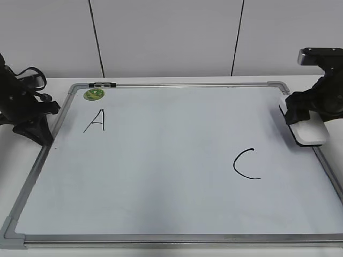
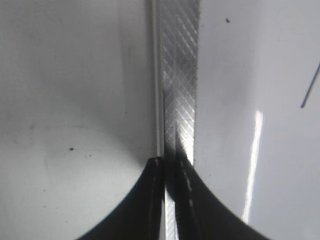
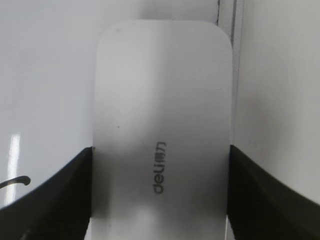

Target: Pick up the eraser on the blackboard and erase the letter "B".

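From the outside camera we see the board (image 1: 177,160) lying flat on the table, with a black A (image 1: 95,120) near the top left and a black C (image 1: 247,164) on the right — we find no B between them, so that letter looks wiped off already. A small green magnet (image 1: 94,94) sits in the top left corner. The eraser (image 1: 309,131) is at the right edge, under the right gripper (image 1: 306,119). The left gripper (image 1: 37,131) rests by the left edge. In the left wrist camera we see its dark fingers (image 2: 150,200) pressed close together over the silver frame (image 2: 179,80), with nothing between them. In the right wrist camera the two black fingers (image 3: 60,195) touch the long sides of the eraser (image 3: 162,125), squeezing it just beside the frame. We think the eraser is light and hard, with a smooth top that could slip — so the long sides, near the middle, are the best place to hold it.
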Available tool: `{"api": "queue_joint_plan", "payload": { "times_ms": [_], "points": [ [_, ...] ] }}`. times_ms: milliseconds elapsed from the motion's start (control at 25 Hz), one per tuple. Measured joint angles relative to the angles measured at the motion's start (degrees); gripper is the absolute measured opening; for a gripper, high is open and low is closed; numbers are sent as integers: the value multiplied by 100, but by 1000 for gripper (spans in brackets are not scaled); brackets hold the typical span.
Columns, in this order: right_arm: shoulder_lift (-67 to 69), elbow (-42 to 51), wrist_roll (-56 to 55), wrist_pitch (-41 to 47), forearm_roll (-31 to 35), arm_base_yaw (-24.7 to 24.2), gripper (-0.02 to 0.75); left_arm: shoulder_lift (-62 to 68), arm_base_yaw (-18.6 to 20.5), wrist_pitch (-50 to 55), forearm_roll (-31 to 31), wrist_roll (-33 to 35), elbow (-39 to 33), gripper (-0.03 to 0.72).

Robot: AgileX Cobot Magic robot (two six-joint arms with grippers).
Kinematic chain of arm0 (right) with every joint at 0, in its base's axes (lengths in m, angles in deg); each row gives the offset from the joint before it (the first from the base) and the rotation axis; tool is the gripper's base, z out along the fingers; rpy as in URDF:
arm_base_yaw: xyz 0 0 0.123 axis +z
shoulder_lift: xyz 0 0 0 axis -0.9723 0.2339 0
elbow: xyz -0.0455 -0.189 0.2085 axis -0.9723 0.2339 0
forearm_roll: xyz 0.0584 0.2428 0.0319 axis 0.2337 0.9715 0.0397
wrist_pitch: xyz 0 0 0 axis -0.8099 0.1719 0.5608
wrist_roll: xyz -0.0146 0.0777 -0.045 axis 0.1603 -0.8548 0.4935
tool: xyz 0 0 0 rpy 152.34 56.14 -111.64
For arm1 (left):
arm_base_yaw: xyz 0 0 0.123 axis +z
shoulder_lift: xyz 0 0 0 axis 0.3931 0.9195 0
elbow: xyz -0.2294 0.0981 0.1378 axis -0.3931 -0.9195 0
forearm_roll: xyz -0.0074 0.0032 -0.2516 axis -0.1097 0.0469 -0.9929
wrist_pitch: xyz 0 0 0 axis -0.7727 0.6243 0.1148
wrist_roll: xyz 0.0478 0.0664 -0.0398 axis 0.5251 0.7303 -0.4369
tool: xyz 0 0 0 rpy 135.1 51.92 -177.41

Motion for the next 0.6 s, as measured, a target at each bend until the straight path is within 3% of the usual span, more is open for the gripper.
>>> {"api": "queue_joint_plan", "payload": {
  "times_ms": [440,600],
  "points": [
    [667,-11,-110,-465,21,0,540,0,0,0,0,0,0,38],
    [679,-24,-137,-694,56,0,608,0,0,0,0,0,0,38]
  ]
}}
